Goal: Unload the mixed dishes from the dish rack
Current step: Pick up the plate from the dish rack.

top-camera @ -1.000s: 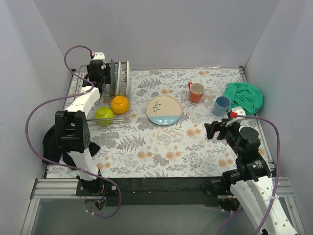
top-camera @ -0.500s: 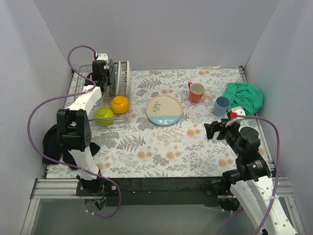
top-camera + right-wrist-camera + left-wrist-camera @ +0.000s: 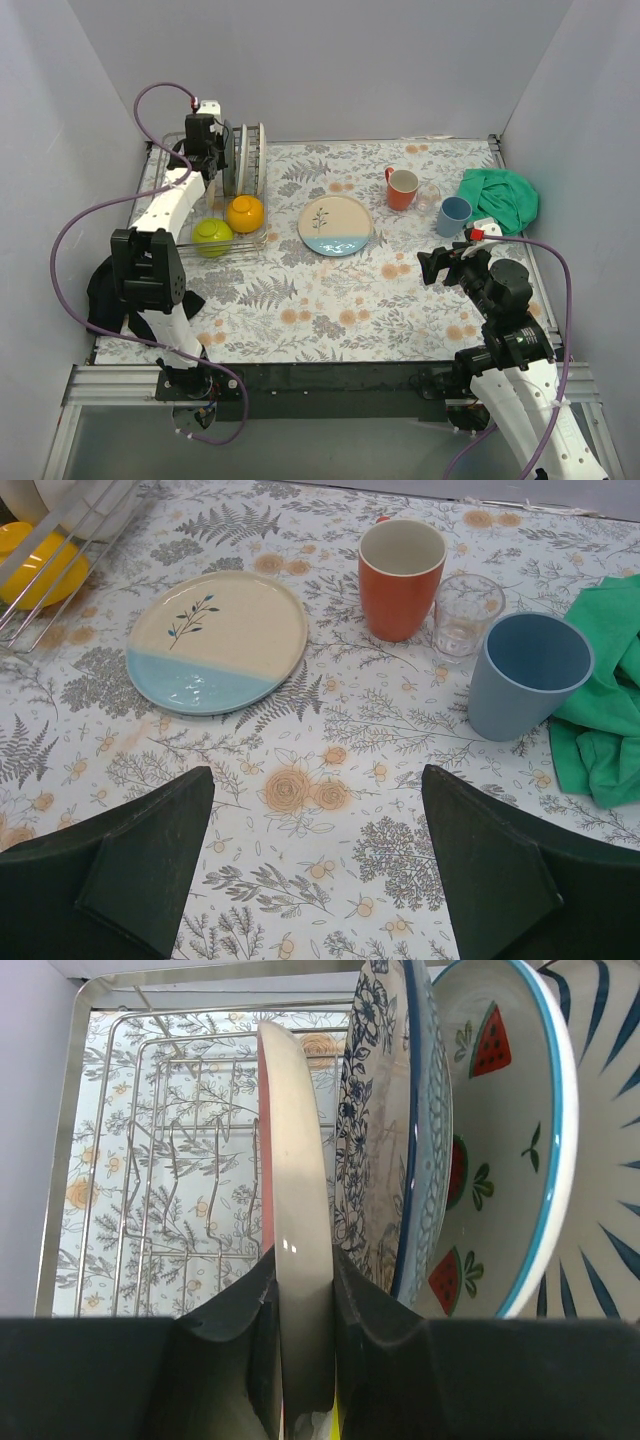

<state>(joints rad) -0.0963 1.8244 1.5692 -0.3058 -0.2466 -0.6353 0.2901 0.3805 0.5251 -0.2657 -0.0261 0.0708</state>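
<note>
- The left wrist view alone shows the left gripper [image 3: 303, 1300] clamped on the rim of a glossy cream-and-pink plate [image 3: 295, 1160]. The plate stands upright in the wire dish rack [image 3: 150, 1190], beside a blue-floral plate [image 3: 385, 1140].
- Right wrist view: the right gripper [image 3: 315, 810] is spread wide and empty above the floral tablecloth [image 3: 300, 880], near an orange mug [image 3: 400, 575], a clear glass [image 3: 463, 615] and a blue cup [image 3: 525, 675].
- Only the top view shows the round green bowl [image 3: 212, 236] beside the yellow bowl [image 3: 245, 213] at the rack's near end.

Five plates in all, four of them upright in the single dish rack [image 3: 60, 1160]: a pink-backed plate [image 3: 300, 1260], a blue floral plate [image 3: 385, 1110], a watermelon plate [image 3: 500, 1140] and a striped plate [image 3: 610, 1110] — the fifth is a cream-and-blue plate [image 3: 215, 640]. Two bowls: an orange-yellow bowl [image 3: 245, 213] and a lime-green bowl [image 3: 212, 236]. One orange mug [image 3: 400, 575], one light-blue cup [image 3: 525, 675], one clear glass [image 3: 463, 615]. Two cloths — a green cloth [image 3: 600, 700] and a black cloth [image 3: 100, 300].
</note>
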